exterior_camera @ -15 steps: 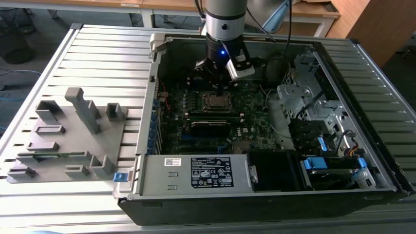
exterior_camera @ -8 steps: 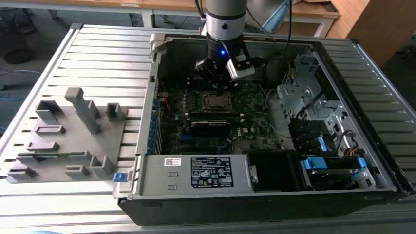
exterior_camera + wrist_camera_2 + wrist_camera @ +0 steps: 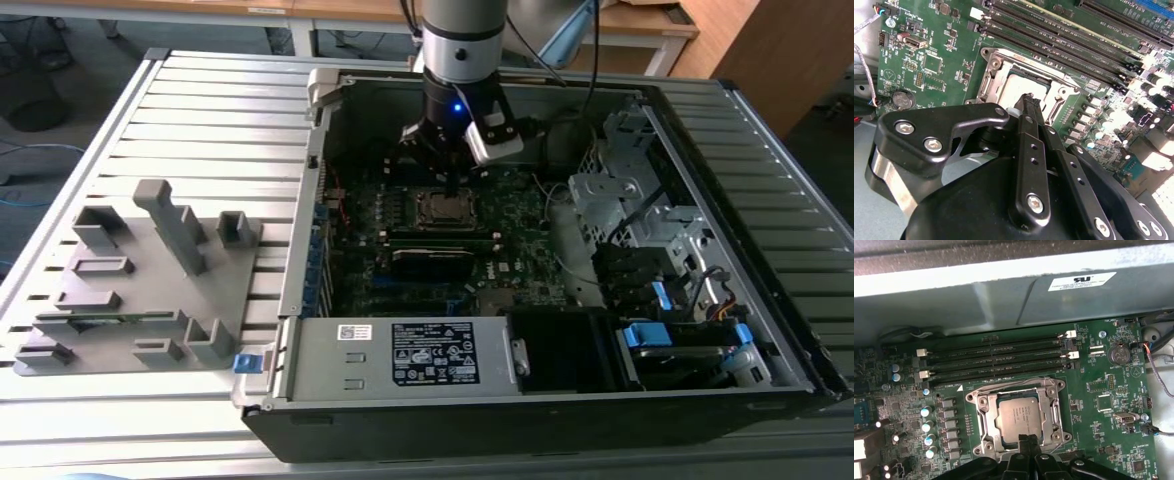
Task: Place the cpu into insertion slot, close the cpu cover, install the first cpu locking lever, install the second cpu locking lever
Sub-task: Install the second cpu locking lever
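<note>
Inside an open desktop computer case lying on a slatted metal counter (image 3: 200, 110), the robot arm reaches straight down over the green motherboard (image 3: 1104, 405). The tool (image 3: 1029, 442) hangs over the middle of the insertion slot (image 3: 985, 432), its slim black fingertips (image 3: 1027, 102) pressed together with nothing between them.

The cpu (image 3: 1019, 417), a small square chip with a dull silver top, already lies flat in the slot. The cpu cover (image 3: 1053, 405), a thin silver frame with a square window, appears to lie down around the chip, which shows through the window; whether it is latched cannot be told.

The key relation: the chip sits beneath the clenched tips, and the four long black memory slots (image 3: 999, 357) run parallel to the socket's far edge. The tips hover over the chip, just above or touching it; contact is unclear.

A grey parts fixture (image 3: 134, 290) rests on the counter, close beside the case.
</note>
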Robot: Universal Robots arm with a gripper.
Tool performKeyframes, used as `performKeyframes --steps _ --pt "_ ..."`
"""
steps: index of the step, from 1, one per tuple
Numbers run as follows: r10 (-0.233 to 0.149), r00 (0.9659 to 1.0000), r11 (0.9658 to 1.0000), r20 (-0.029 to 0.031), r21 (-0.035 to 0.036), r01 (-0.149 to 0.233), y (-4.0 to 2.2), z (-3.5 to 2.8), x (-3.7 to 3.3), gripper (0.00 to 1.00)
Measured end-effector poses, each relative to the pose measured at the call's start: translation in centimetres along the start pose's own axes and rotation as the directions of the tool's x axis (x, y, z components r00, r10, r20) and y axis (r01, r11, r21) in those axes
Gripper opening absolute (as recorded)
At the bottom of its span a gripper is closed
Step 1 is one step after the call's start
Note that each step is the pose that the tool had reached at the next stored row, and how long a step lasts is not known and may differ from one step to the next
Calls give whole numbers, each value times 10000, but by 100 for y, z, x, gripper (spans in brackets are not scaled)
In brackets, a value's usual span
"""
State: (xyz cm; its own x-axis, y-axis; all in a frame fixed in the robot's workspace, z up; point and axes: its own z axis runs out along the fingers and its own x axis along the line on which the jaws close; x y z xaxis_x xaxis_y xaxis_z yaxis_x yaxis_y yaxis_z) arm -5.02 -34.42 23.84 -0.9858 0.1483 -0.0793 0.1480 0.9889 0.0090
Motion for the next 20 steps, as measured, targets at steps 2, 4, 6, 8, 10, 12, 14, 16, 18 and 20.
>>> performKeyframes --steps 2,4,6,8,10,12,14,16,18,20 --pt "-1 10000 10000 2 16 1 -9 0 -1 11" --pt "-2 10000 10000 4 29 2 -17 0 -3 11" --pt "-1 10000 10000 5 30 1 -19 0 -3 11" --pt "-1 10000 10000 4 30 1 -20 0 -3 11" --pt "-2 10000 10000 5 29 2 -23 0 -3 11" --pt "-3 10000 10000 4 33 3 -29 0 -4 11" --pt "-3 10000 10000 5 34 3 -37 0 -6 11" --pt "-2 10000 10000 6 39 2 -47 0 -7 11" --pt "-3 10000 10000 6 42 3 -56 0 -8 11" --pt "-1 10000 10000 7 43 1 -56 1 -8 11"
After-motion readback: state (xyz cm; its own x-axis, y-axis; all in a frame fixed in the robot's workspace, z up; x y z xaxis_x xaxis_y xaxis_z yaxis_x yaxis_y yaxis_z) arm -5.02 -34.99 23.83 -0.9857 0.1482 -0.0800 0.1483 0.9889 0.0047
